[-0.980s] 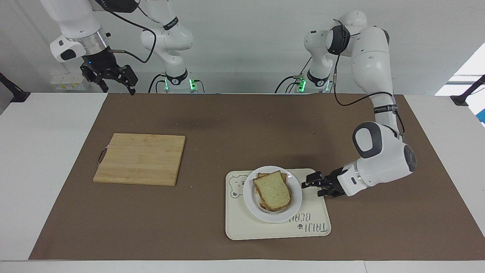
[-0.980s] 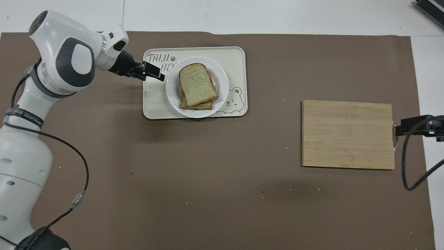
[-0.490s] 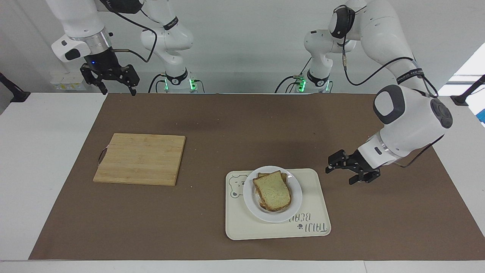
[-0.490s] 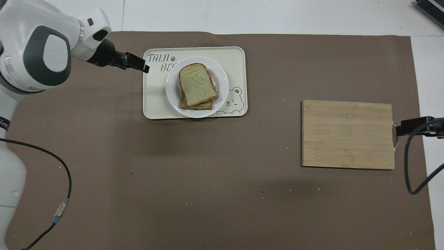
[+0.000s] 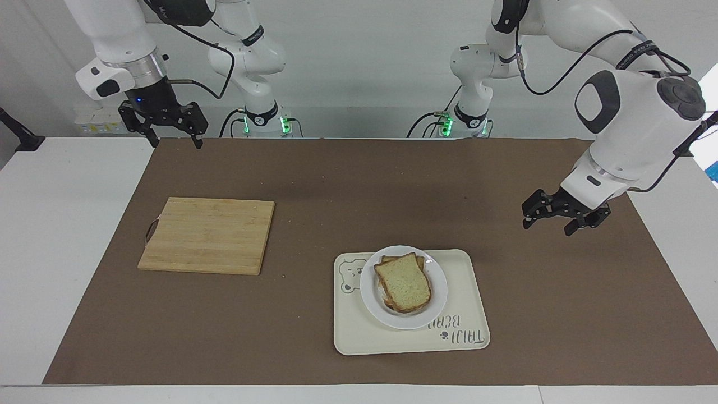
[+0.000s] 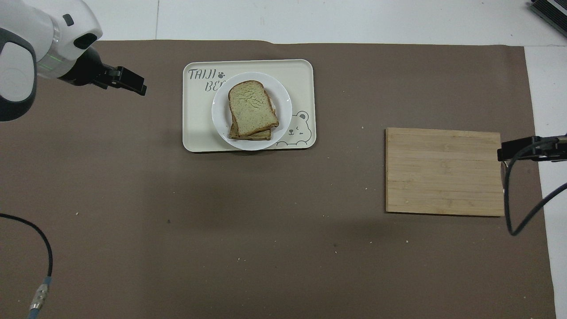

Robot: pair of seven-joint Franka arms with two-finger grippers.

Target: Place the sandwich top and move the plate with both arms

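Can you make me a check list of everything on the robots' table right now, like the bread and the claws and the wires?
Surface: brown mat with a few crumbs, on a white table.
Job's things: top bread slice lies on the sandwich, on the white plate; the plate sits on the bear tray.
Clutter: wooden cutting board, bare, toward the right arm's end.
Grippers: left gripper open and holding nothing, up over the mat beside the tray. Right gripper open and holding nothing, waiting over the mat's edge by its base.
Cables: black cable hangs from the right arm; another from the left arm.
Surroundings: white wall; green lights at both arm bases.
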